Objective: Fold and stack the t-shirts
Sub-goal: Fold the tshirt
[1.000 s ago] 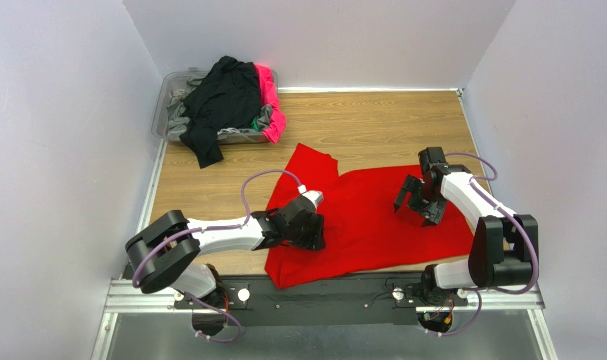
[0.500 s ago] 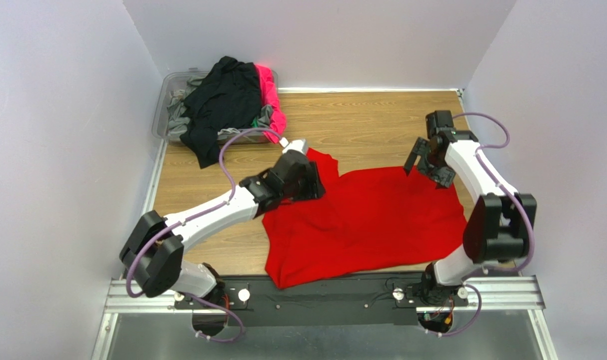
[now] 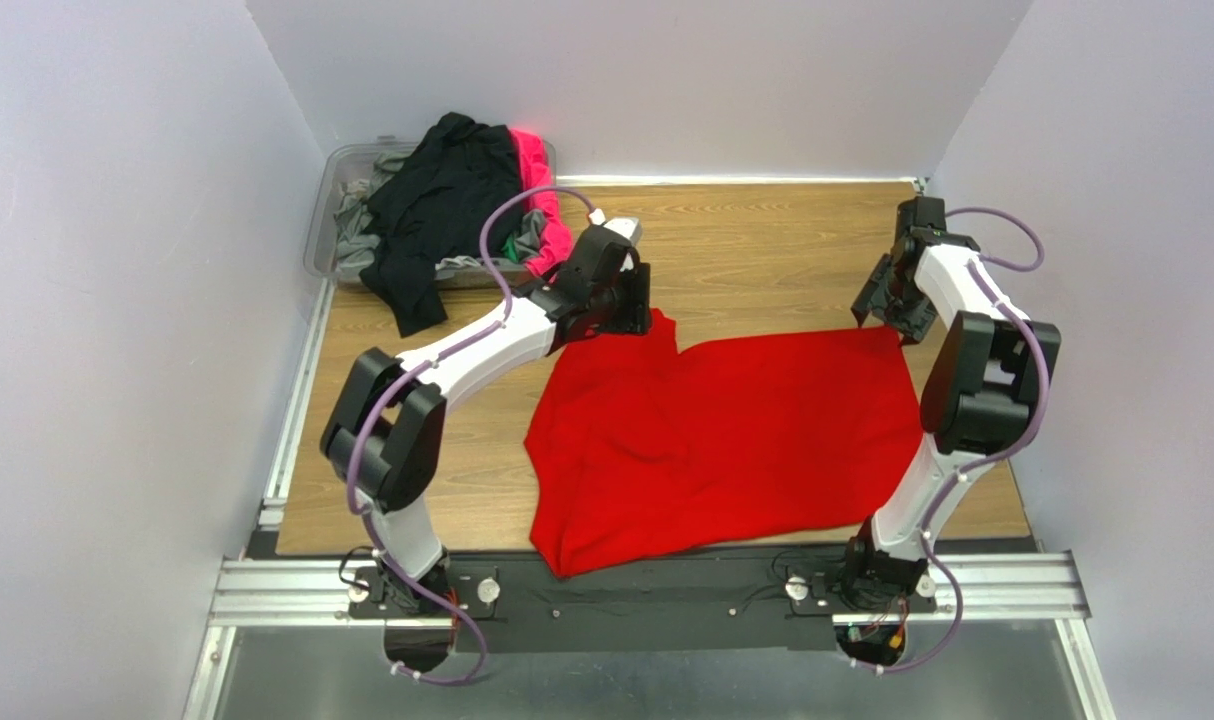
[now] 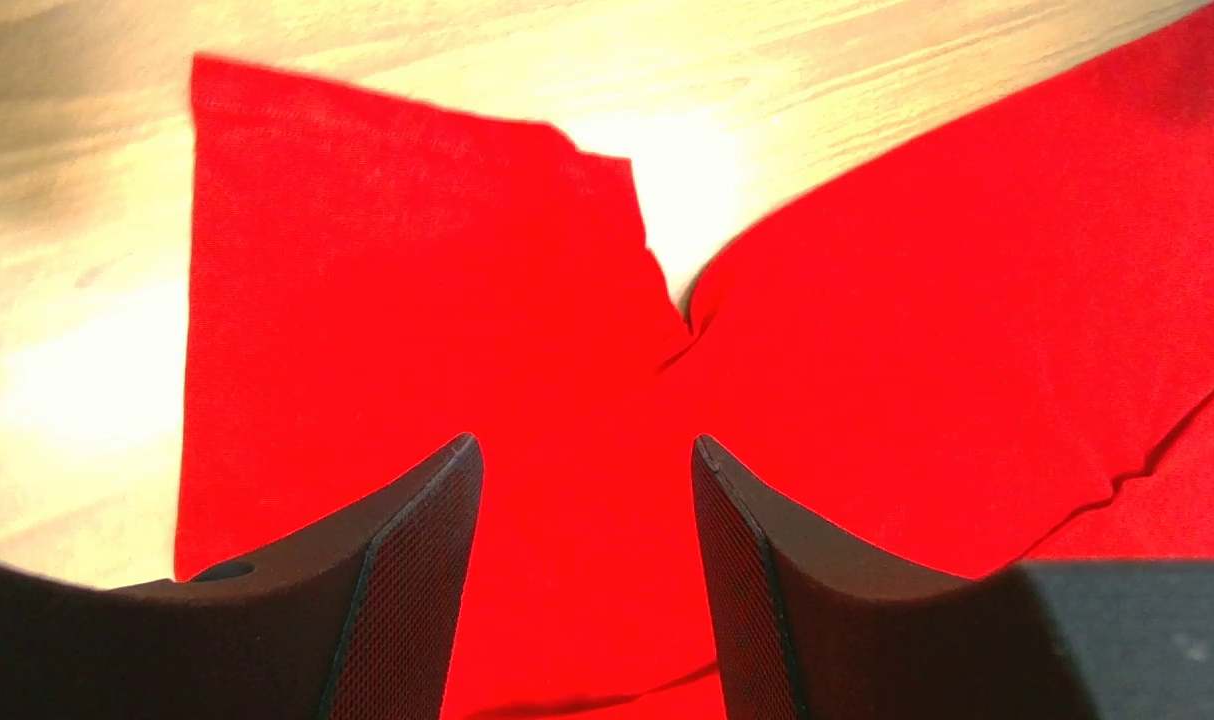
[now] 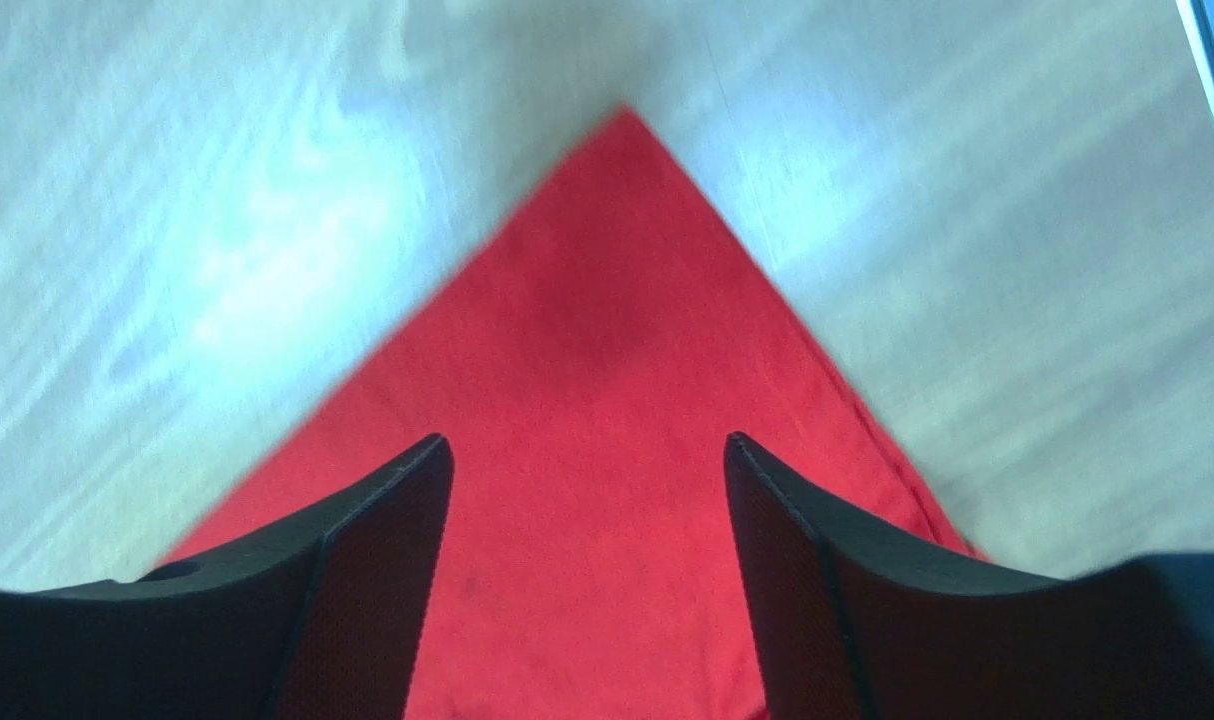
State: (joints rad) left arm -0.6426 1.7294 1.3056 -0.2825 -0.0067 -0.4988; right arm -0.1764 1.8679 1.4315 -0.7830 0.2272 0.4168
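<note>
A bright red t-shirt (image 3: 733,435) lies spread on the wooden table. My left gripper (image 3: 616,308) is open and empty above its far left sleeve; in the left wrist view the sleeve (image 4: 418,285) shows between the open fingers (image 4: 418,570). My right gripper (image 3: 896,318) is open and empty above the shirt's far right corner; in the right wrist view that corner (image 5: 628,300) points away past the gripper (image 5: 586,450). More t-shirts, black (image 3: 440,210), hot pink (image 3: 538,188) and grey, lie heaped in a bin at the back left.
A clear plastic bin (image 3: 343,180) stands in the back left corner, with the black shirt hanging over its front onto the table (image 3: 748,240). White walls enclose the left, back and right sides. A metal rail (image 3: 643,593) runs along the near edge.
Both arms have reached away from me: the left gripper went from the shirt's near left part to the far left sleeve, the right from mid-shirt to the far right corner. The shirt lies much as before.
</note>
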